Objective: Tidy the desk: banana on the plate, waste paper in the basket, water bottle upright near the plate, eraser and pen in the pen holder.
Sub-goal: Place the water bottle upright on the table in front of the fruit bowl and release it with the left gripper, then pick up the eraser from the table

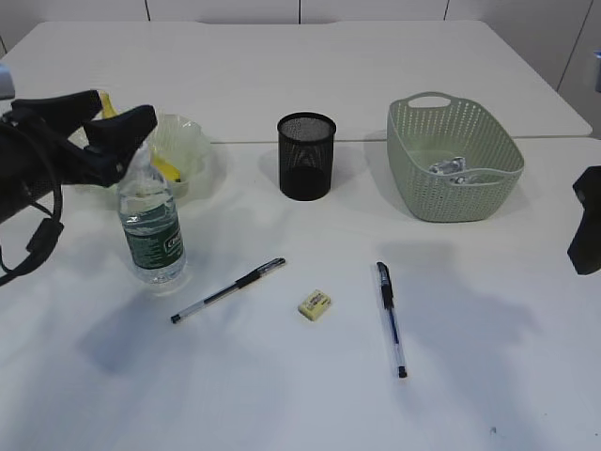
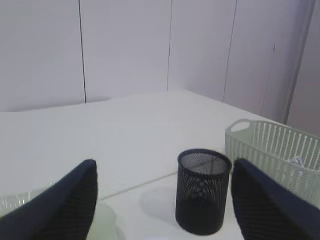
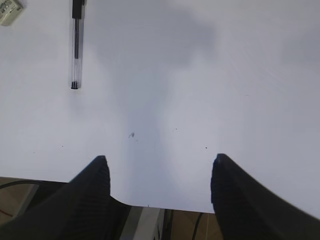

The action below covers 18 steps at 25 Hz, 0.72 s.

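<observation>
Desk-tidying task, bottle step closing. The water bottle (image 1: 150, 225) stands upright at near left, just beside the clear plate (image 1: 192, 141), which already holds the banana (image 1: 165, 169); crumpled waste paper (image 1: 451, 169) lies in the green basket (image 1: 488, 183) at far right. The left gripper (image 1: 117, 117) hovers at the bottle cap, fingers spread apart and, as far as the exterior view shows, not clamped on it; its wrist view looks past the open fingers (image 2: 60, 205) to the black mesh pen holder (image 2: 202, 197). The right gripper (image 3: 160, 195) waits at the near right edge, fingers parted and empty. Two pens (image 1: 228, 290) (image 1: 391, 318) and the yellow eraser (image 1: 314, 303) remain on the table (image 1: 526, 357). Judged next: pinch a pen across its barrel, then drop it into the holder
</observation>
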Motion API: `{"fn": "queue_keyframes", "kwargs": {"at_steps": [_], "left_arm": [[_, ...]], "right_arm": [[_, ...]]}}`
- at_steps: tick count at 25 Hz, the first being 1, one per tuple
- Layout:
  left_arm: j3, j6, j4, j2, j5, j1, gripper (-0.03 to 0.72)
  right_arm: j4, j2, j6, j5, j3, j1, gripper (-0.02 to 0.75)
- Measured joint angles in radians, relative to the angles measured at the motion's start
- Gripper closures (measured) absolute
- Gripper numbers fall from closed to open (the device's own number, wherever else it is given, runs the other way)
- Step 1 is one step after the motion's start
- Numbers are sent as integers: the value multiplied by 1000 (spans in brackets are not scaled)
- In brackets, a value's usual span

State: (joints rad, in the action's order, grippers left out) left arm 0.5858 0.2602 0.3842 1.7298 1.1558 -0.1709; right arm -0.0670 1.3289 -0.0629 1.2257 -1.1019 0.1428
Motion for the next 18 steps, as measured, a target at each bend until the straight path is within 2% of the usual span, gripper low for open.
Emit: {"fn": "queue_keyframes", "kwargs": {"at_steps": [3,8,14,18], "left_arm": [[-2,0,2,-62,-14,0,95],[-5,55,4,-173,-165,0,96],[-6,148,6,-280,-459,0,99],[-6,177,6,-355,-685,0,136]], "right_arm": [[0,0,0,0,0,0,265],[22,0,0,0,0,0,265],[39,0,0,0,0,0,265],[41,0,0,-4,0,0,265]]}}
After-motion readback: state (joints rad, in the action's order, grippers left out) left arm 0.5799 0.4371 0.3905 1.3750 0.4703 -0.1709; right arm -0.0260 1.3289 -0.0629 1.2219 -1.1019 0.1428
